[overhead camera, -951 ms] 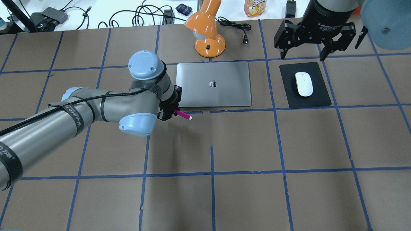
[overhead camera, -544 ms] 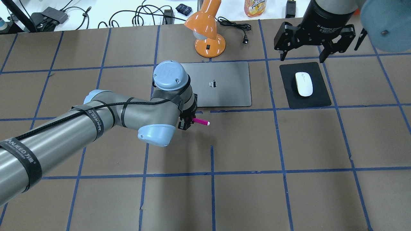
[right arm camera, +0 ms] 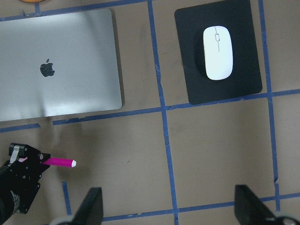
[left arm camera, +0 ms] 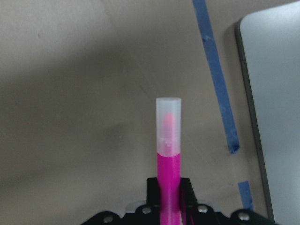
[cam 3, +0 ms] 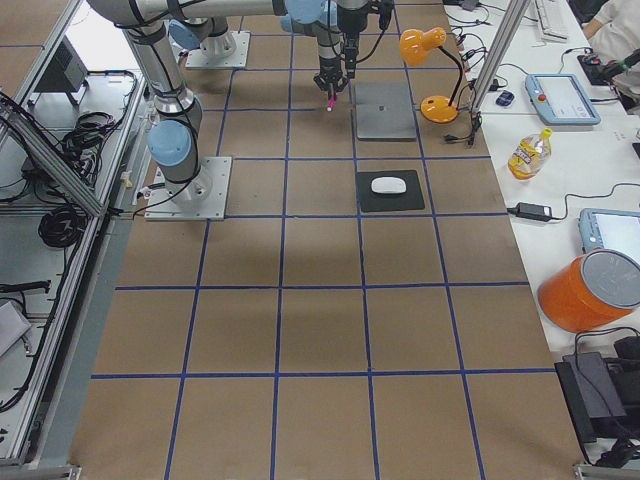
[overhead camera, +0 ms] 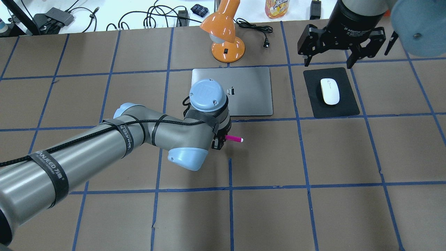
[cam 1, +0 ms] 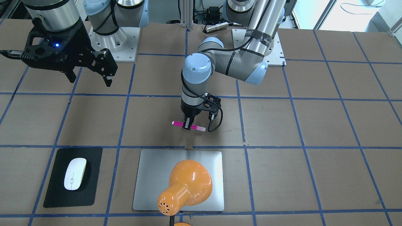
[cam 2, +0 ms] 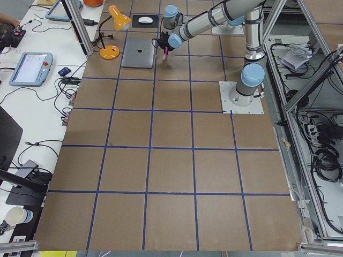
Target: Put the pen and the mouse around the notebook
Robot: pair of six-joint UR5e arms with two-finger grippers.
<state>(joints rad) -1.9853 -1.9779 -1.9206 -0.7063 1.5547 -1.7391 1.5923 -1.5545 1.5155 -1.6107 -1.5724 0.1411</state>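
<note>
One pen, one mouse, one notebook, one black mat, one orange lamp, two grippers, left gripper, right gripper.

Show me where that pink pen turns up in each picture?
Front-facing: pen at centre, above notebook.
Overhead: centre, below notebook.
Exterior left: top centre, tiny.
Exterior right: top centre, tiny.
Left wrist: centre, pointing up.
Right wrist: lower left.
Shared landmark: the notebook beside it.
</note>
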